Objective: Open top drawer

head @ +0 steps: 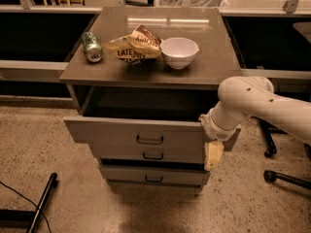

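Observation:
The top drawer [112, 130] is a wide grey drawer with a small dark bar handle [149, 140]. It stands pulled out from the cabinet, and its inside [146, 103] is dark. My gripper [214, 155] hangs down at the right end of the drawer's front panel, to the right of the handle and clear of it. My white arm [257, 103] reaches in from the right.
Two narrower grey drawers [153, 156] [153, 178] sit shut below. On the cabinet top [209, 57] lie a green can [91, 46], a yellow chip bag [133, 46] and a white bowl [179, 51]. A chair base [282, 176] stands at right, a dark bar [41, 203] at lower left.

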